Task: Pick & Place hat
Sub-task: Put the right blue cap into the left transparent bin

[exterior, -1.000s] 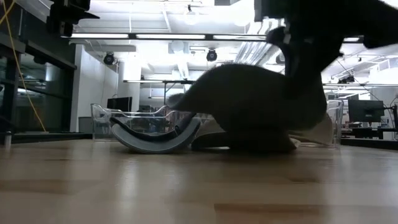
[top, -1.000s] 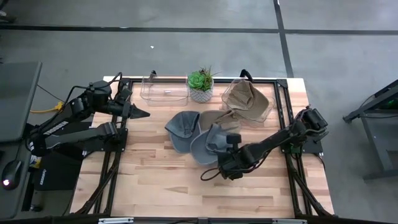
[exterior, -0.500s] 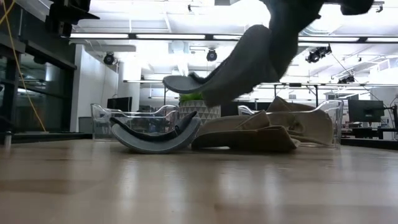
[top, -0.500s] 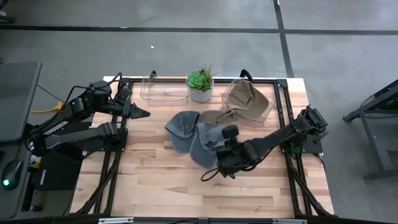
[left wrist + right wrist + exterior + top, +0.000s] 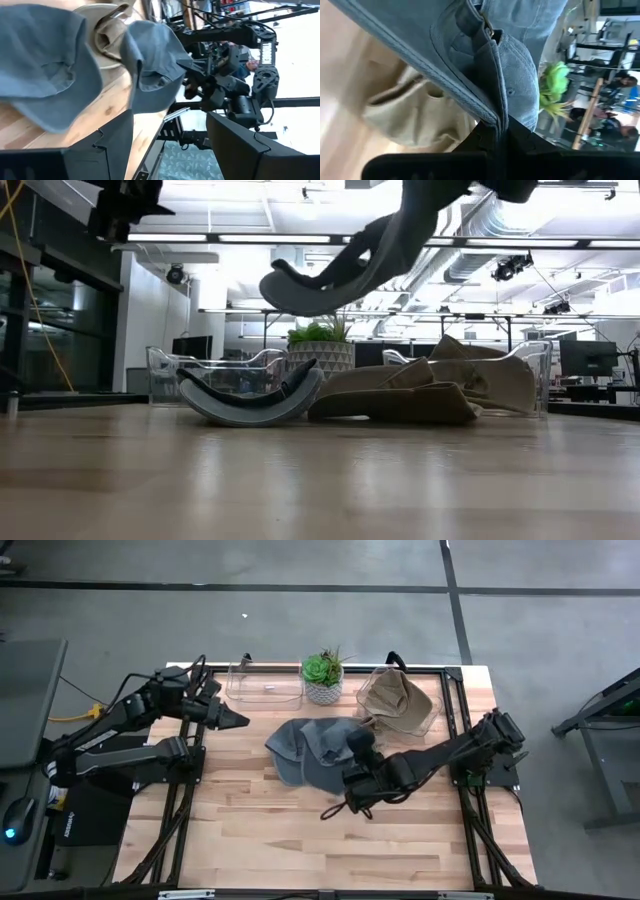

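The right gripper (image 5: 352, 772) is clenched on a blue-grey cloth cap (image 5: 330, 745), pinching a fold of its fabric, and the cap hangs clear of the wooden tabletop (image 5: 250, 830) – the low view shows it in the air (image 5: 330, 275) with its brim drooping. Held by one thin edge, the cap sags under its own weight, so the grip is likely secure only while the fabric stays bunched between the fingers.

Below and beside it a second blue-grey cap (image 5: 288, 752) lies on the tabletop, and a tan cap (image 5: 400, 400) rests next to that. Another tan cap (image 5: 392, 698) sits inside a clear plastic bin (image 5: 432, 712) at the far edge – probably the sort of place the lifted cap is meant for. A matching clear bin (image 5: 262, 685) stands near the left arm, with a small green potted plant (image 5: 323, 673) between the two bins.

The left gripper (image 5: 232, 720) waits with its fingers spread and nothing between them, hovering near that bin, well apart from the caps.
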Robot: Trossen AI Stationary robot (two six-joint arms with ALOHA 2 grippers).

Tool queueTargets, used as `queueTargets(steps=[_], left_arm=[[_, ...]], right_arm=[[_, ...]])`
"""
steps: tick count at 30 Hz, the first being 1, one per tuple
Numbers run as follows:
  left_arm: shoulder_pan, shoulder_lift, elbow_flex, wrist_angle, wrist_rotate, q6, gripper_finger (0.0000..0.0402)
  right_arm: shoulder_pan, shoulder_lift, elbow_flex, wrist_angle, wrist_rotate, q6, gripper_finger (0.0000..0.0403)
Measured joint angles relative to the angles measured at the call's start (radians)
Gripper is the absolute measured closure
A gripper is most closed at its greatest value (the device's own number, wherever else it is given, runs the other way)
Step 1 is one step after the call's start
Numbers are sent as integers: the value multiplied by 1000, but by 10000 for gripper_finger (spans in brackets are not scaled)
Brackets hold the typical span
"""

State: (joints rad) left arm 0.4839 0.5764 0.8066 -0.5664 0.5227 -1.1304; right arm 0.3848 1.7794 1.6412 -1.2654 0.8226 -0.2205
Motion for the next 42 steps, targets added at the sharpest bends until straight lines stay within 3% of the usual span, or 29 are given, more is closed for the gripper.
queueTargets(steps=[17, 22, 31, 42], left_arm=[[0, 174, 0, 130, -94, 114, 170], [0, 208, 0, 190, -76, 120, 169], [0, 227, 0, 217, 64, 132, 169], [0, 227, 0, 216, 68, 127, 169]], right_arm=[[-65, 0, 94, 299, 61, -433, 398], [-64, 0, 94, 356, 58, -520, 398], [-85, 0, 94, 379, 67, -560, 398], [-106, 0, 94, 483, 61, -669, 398]])
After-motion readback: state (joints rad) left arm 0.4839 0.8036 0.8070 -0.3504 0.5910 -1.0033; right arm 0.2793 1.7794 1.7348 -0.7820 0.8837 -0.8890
